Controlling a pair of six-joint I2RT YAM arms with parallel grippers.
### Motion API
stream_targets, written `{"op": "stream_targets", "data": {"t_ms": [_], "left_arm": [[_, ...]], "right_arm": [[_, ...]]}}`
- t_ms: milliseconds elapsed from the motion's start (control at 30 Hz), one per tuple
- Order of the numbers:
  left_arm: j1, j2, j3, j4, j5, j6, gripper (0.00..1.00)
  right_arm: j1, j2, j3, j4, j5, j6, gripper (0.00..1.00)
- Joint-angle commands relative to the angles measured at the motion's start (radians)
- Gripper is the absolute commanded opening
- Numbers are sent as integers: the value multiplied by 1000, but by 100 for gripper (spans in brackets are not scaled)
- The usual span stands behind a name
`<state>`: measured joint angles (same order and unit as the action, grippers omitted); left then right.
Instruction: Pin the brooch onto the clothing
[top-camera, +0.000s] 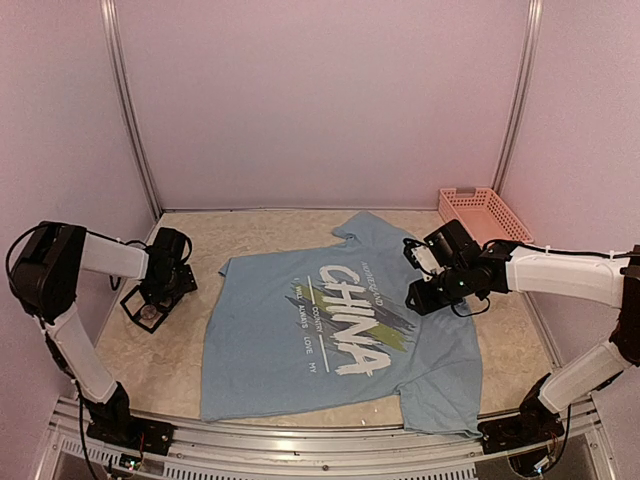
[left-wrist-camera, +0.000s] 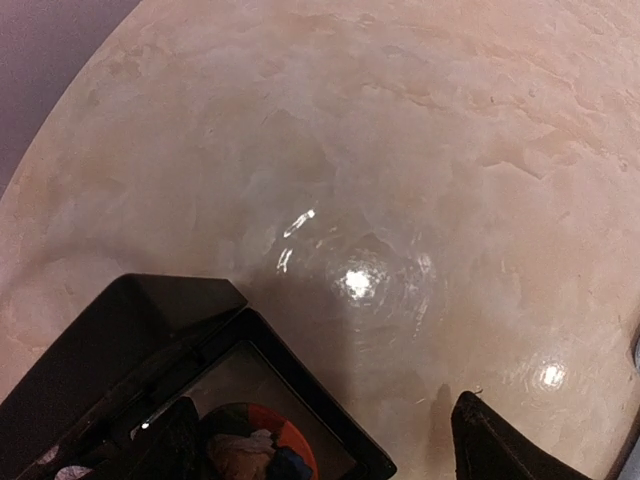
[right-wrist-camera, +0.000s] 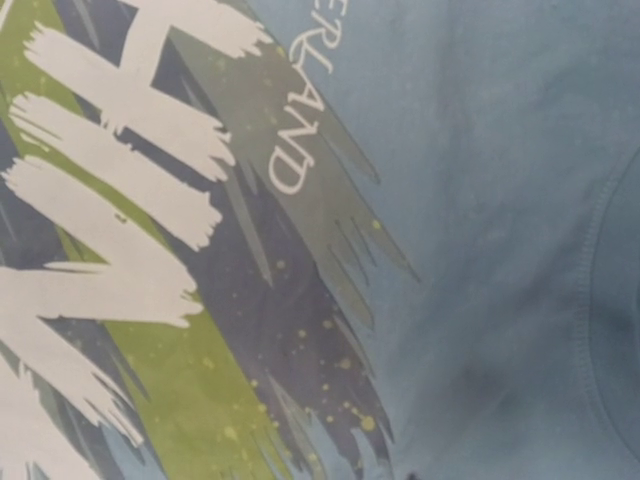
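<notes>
The clothing (top-camera: 300, 340) is a light blue T-shirt with white "CHINA" lettering, spread flat in the middle of the table. The brooch (left-wrist-camera: 262, 447), round with a red rim and a coloured picture, lies in a small open black box (left-wrist-camera: 300, 385) left of the shirt. From above, the box (top-camera: 137, 297) and the brooch (top-camera: 151, 314) are also visible. My left gripper (left-wrist-camera: 335, 452) hangs over the box, open, one finger beside the brooch and the other over bare table. My right gripper (top-camera: 422, 294) hovers over the shirt's chest print (right-wrist-camera: 250, 330). Its fingers barely show.
A pink slatted basket (top-camera: 482, 212) stands at the back right corner. The marbled tabletop (left-wrist-camera: 420, 180) lies beyond the box. Walls enclose the table on three sides, with metal posts (top-camera: 128, 110) in the back corners.
</notes>
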<state>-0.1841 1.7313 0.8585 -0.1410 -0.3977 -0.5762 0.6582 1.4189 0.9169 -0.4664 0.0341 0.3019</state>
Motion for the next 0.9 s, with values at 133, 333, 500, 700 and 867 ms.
{"op": "stream_targets", "data": {"t_ms": [133, 333, 500, 700, 867], "left_arm": [[29, 58, 29, 5, 20, -25, 82], [29, 27, 10, 14, 31, -6, 69], [29, -19, -14, 14, 22, -3, 54], [30, -46, -29, 9, 13, 5, 42], [29, -50, -26, 0, 19, 13, 56]], "right_arm": [[12, 9, -10, -11, -18, -20, 32], [12, 19, -10, -6, -27, -18, 32], [13, 30, -4, -8, -32, -24, 32], [13, 43, 8, -17, -33, -35, 33], [13, 36, 11, -33, -33, -47, 33]]}}
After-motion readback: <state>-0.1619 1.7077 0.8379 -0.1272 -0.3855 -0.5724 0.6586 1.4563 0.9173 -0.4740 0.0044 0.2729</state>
